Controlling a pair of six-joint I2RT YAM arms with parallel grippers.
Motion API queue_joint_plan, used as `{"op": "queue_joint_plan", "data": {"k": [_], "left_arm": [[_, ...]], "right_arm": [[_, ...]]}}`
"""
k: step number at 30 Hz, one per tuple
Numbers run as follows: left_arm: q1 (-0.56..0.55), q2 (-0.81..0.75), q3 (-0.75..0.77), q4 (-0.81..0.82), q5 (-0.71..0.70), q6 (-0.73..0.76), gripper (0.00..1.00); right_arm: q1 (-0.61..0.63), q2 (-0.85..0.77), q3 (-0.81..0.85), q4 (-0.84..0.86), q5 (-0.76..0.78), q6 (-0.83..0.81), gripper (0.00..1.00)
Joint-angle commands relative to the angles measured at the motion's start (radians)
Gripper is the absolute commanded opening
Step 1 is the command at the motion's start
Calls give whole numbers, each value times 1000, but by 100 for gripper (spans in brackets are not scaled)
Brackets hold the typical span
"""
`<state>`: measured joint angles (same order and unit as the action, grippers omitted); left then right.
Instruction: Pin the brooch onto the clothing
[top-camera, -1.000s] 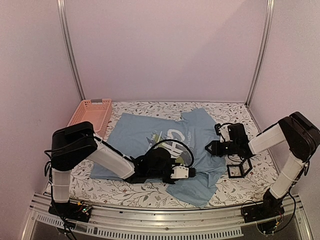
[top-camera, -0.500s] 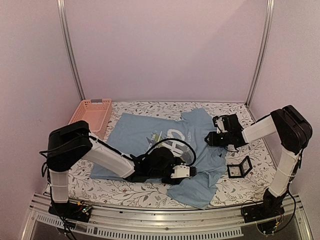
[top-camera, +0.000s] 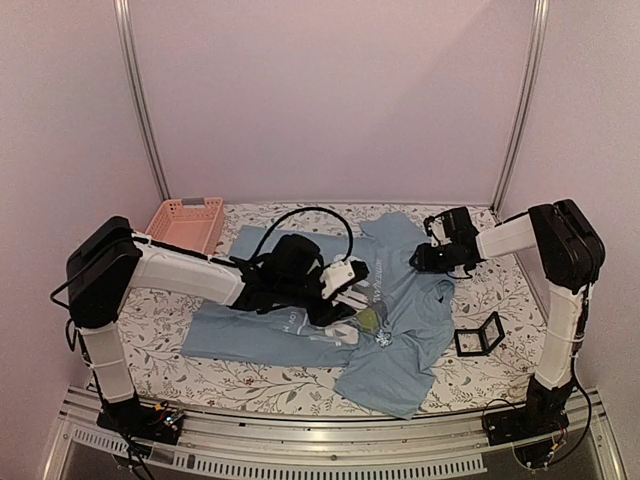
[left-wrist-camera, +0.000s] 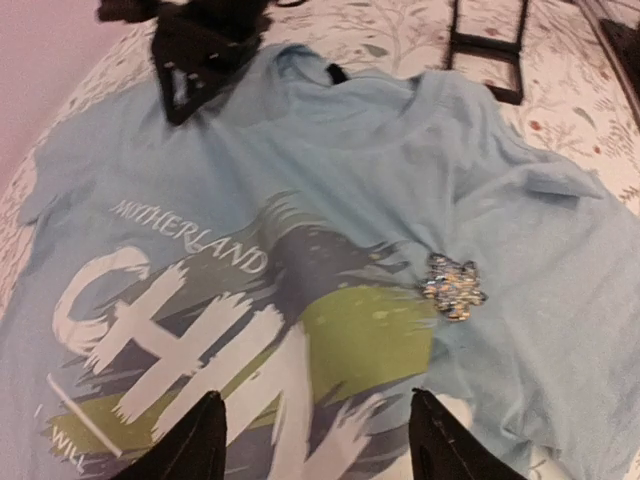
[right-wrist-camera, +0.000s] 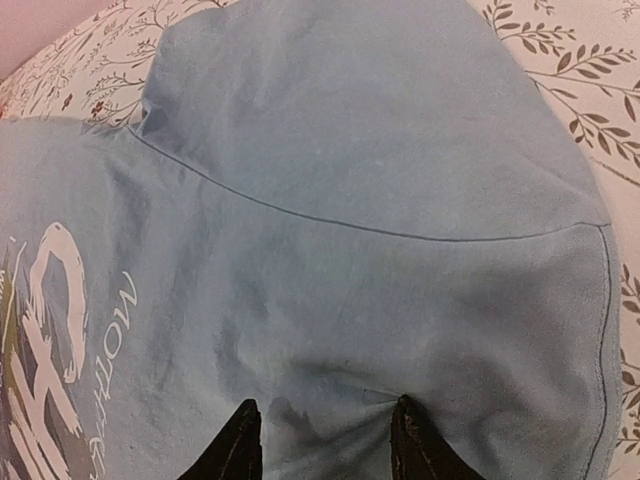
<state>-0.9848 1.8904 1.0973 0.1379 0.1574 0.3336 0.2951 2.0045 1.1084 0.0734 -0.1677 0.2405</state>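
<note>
The clothing (top-camera: 405, 355), a light blue T-shirt with a white "CHINA" print, lies spread on the table. The brooch (top-camera: 383, 337), a tiny pale-gold glittery cluster, rests on the shirt just right of the yellow-green streak, and shows clearly in the left wrist view (left-wrist-camera: 453, 285). My left gripper (top-camera: 352, 290) hovers open above the print (left-wrist-camera: 320, 440), with nothing between its fingers, short of the brooch. My right gripper (top-camera: 432, 258) is at the shirt's far right part. Its fingertips (right-wrist-camera: 245, 440) stand apart and press on the puckered blue cloth (right-wrist-camera: 350, 150).
A small black open-frame box (top-camera: 478, 335) stands on the floral tablecloth right of the shirt, also seen in the left wrist view (left-wrist-camera: 487, 45). A pink plastic basket (top-camera: 185, 222) sits at the back left. Metal frame posts rise at both back corners.
My left gripper has opened, lifted and drawn back to the left, and the brooch now lies uncovered on the shirt. My right gripper has moved toward the back along the shirt.
</note>
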Motion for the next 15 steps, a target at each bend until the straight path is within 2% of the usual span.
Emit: {"op": "queue_joint_plan", "data": {"k": [1, 5, 10, 12, 15], "left_arm": [[210, 10, 97, -36, -97, -319, 54], [334, 104, 237, -211, -248, -498, 42], [430, 155, 243, -193, -307, -587, 38], [447, 186, 262, -216, -339, -607, 37], [459, 209, 255, -227, -386, -639, 37]], "right_arm": [[-28, 44, 94, -171, -18, -50, 44], [-29, -3, 190, -276, 3, -111, 44], [-30, -30, 282, -334, 38, -122, 44], [-31, 16, 352, -385, 45, -120, 43], [-31, 105, 438, -439, 50, -108, 36]]}}
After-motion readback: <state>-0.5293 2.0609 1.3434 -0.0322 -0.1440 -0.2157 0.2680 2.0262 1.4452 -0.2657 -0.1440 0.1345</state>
